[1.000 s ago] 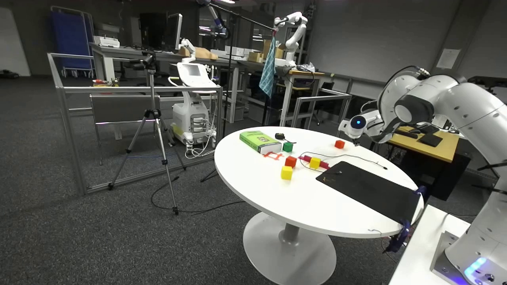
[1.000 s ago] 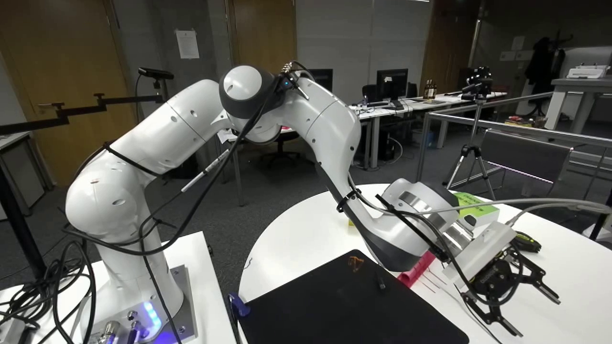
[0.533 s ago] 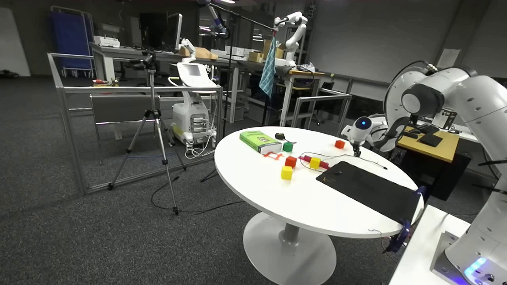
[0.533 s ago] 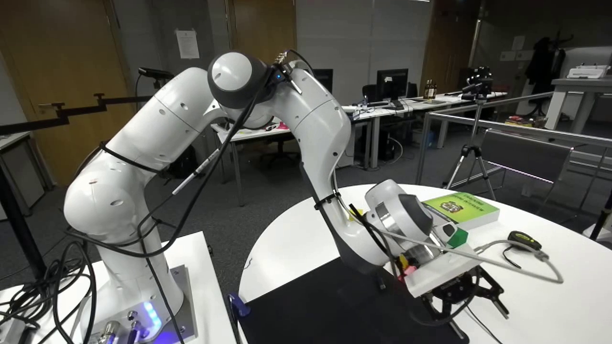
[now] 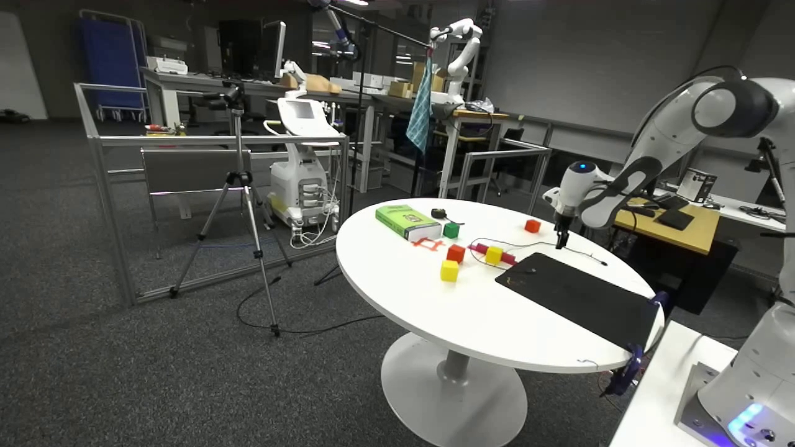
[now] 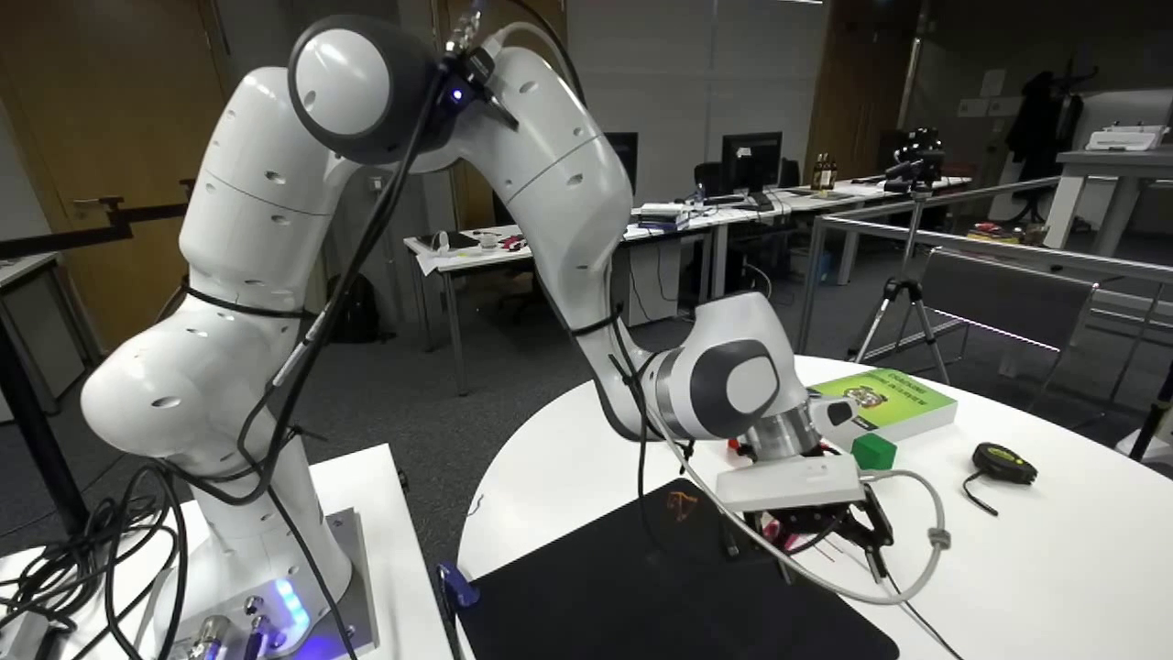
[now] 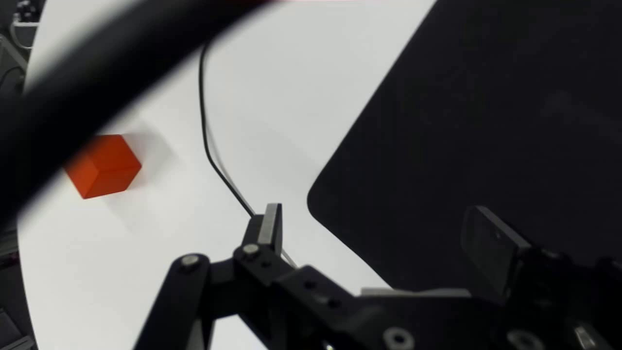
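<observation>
Black mat (image 7: pixel 461 121) near the arched arm (image 6: pixel 568 183) with its downturned claw (image 7: pixel 375 214) spread wide.

1. There's the pincer (image 6: pixel 832 566), spread wide over the edge of the black mat (image 6: pixel 678 596)!
2. Beyond the mat: green cube (image 6: pixel 873 452), green book (image 6: pixel 891 403) farther off!
3. And the tape measure (image 6: pixel 1004 464), well apart from the mat!

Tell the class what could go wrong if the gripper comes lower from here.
Going lower, the open gripper might pinch or drag the thin black cable, which passes behind one finger in the wrist view. A fingertip could catch on the black mat, whose corner shows between the fingers. The pale cable looping beside the gripper in an exterior view might also snag.
</observation>
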Robot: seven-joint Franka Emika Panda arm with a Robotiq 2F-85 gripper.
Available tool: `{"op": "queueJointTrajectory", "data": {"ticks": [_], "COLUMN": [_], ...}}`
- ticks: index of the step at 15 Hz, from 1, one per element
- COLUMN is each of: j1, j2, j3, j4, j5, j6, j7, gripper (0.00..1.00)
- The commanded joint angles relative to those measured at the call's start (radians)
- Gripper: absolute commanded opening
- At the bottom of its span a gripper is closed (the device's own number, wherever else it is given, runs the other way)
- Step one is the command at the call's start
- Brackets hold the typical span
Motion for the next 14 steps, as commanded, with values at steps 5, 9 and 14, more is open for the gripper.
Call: {"op": "queueJointTrajectory", "data": {"ticks": [5, 9, 14], "j1": [-0.107, -0.051, 0.010], "j2": [-0.211, -0.248, -0.242], "j3": [0.190, 0.140, 0.110], "j4": [0.056, 0.112, 0.108], "j5": [0.617, 0.700, 0.676], "j6": [-0.471, -0.622, -0.614], "j7": [-0.256, -0.225, -0.184], "gripper": [1.00, 1.00, 1.00]}}
